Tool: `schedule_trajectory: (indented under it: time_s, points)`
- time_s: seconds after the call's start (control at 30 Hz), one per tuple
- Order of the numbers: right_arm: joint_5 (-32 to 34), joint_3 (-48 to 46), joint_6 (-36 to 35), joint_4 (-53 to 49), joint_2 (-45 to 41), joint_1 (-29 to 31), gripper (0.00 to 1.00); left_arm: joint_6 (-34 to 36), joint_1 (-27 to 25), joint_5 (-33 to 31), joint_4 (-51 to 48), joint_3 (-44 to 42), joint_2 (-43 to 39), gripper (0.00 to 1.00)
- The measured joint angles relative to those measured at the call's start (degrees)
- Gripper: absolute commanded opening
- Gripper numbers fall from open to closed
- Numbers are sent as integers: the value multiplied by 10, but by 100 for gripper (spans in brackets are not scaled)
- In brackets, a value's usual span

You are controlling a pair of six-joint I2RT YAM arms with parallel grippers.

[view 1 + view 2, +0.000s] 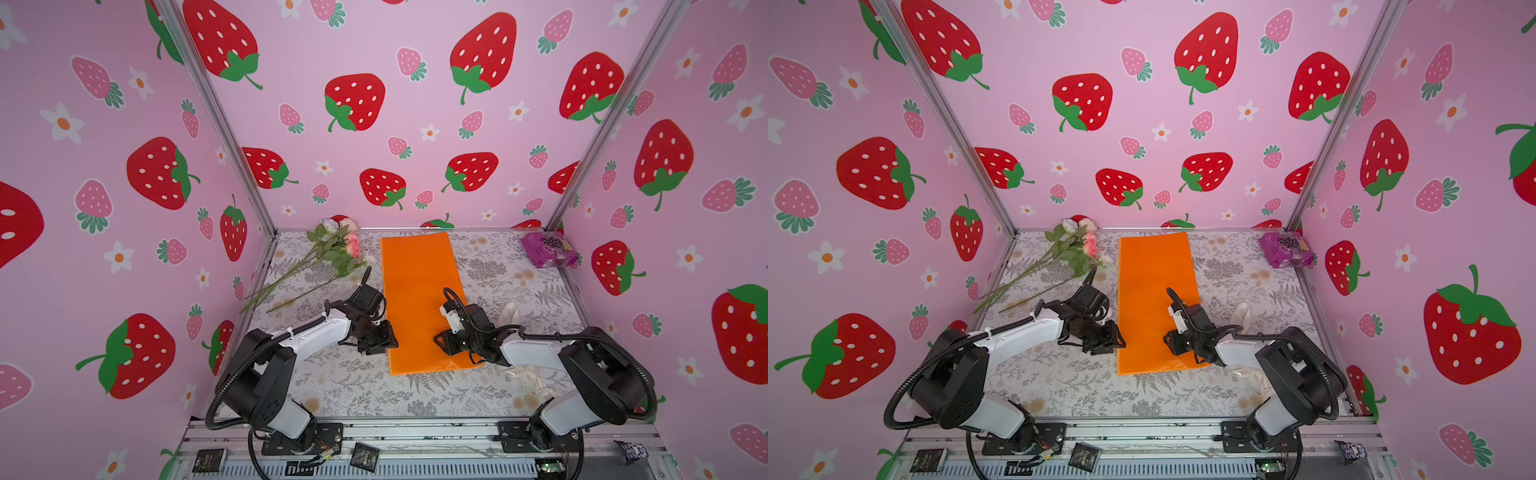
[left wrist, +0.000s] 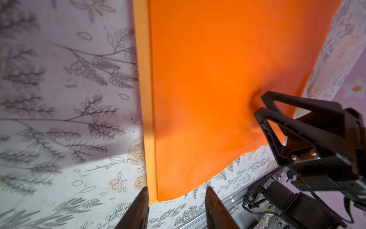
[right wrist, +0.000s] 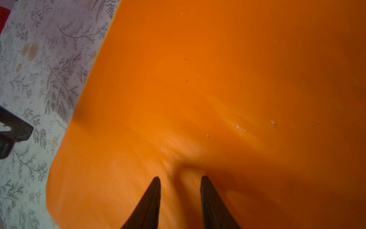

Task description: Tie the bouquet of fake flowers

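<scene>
Smooth orange wrapping paper (image 1: 415, 282) lay flat on the counter (image 1: 353, 390), with thin-stemmed fake roses (image 1: 332, 249) (pink, white) beside its far left corner. The left tool (image 2: 177, 193) hung released at its near left edge. The right tool (image 3: 180, 176), also released, dimpled it.

Your left gripper (image 2: 177, 188) and right gripper (image 3: 180, 177) angle inward, held low.
Both sets of jaws stand apart, tips down.
</scene>
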Motion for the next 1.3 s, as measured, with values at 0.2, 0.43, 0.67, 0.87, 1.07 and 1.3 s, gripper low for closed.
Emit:
schedule_trajectory:
  time_s: [0.2,0.43,0.67,0.87,1.07,1.3]
  points:
    - [0,0,0,0,0,0,38,-7,0,16,35,-13,-10,45]
    - [0,-1,1,3,1,0,38,-15,-1,29,67,-28,10,48]
    - [0,-1,5,10,4,0,38,-17,-1,34,91,-45,28,47]
    - [0,-1,6,15,6,0,38,-17,-5,49,104,-47,53,43]
    - [0,-1,7,16,7,0,38,-20,-7,57,120,-47,58,46]
    - [0,-1,7,16,7,0,39,-20,-7,55,117,-47,56,45]
